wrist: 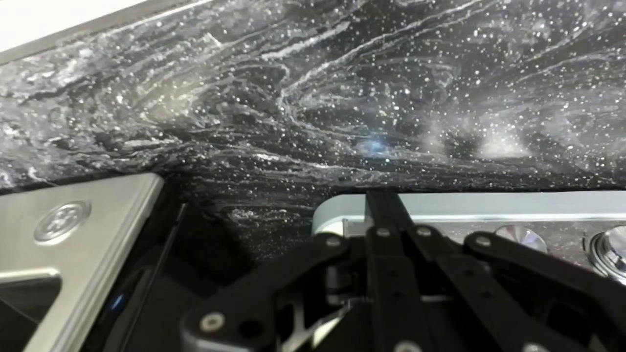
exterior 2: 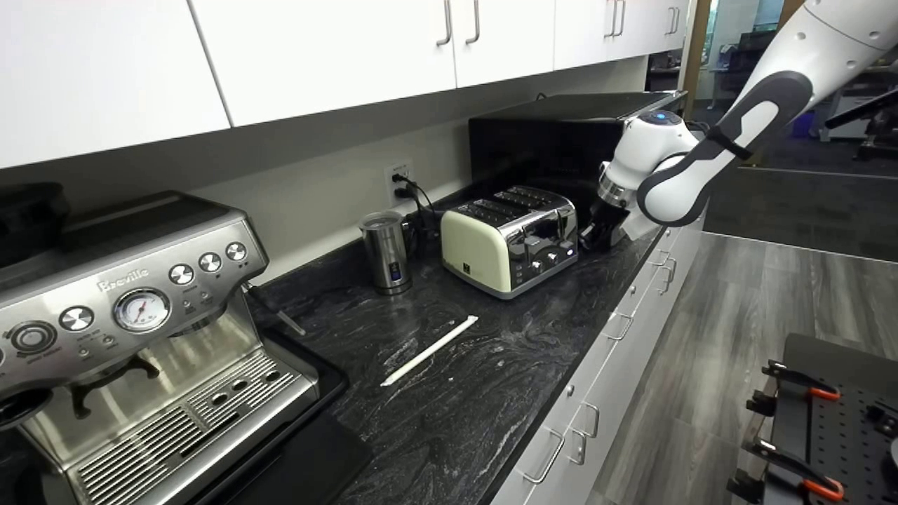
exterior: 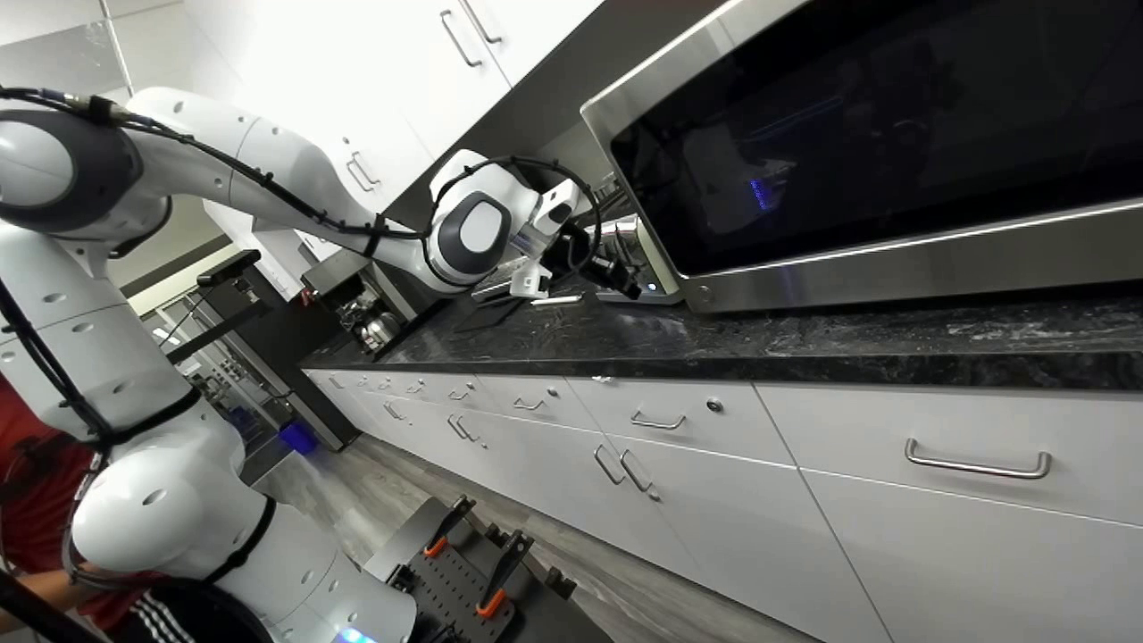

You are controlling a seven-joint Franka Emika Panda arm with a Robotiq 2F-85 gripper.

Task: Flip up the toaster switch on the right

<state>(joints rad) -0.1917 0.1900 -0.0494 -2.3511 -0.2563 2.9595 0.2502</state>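
The toaster is a cream-sided box with a shiny steel front, knobs and two front levers, standing on the dark counter. In an exterior view it is partly hidden behind my gripper and beside the oven. In an exterior view my gripper is low at the toaster's right front end, close to the right lever. In the wrist view my gripper has its fingers together with nothing between them. The fingertips overlap the toaster's pale base edge; the right lever is hidden there. Contact cannot be told.
A large oven stands right beside the toaster; its steel corner is near my gripper. A metal jug, a white straw and a coffee machine stand or lie on the counter. Cabinets hang above.
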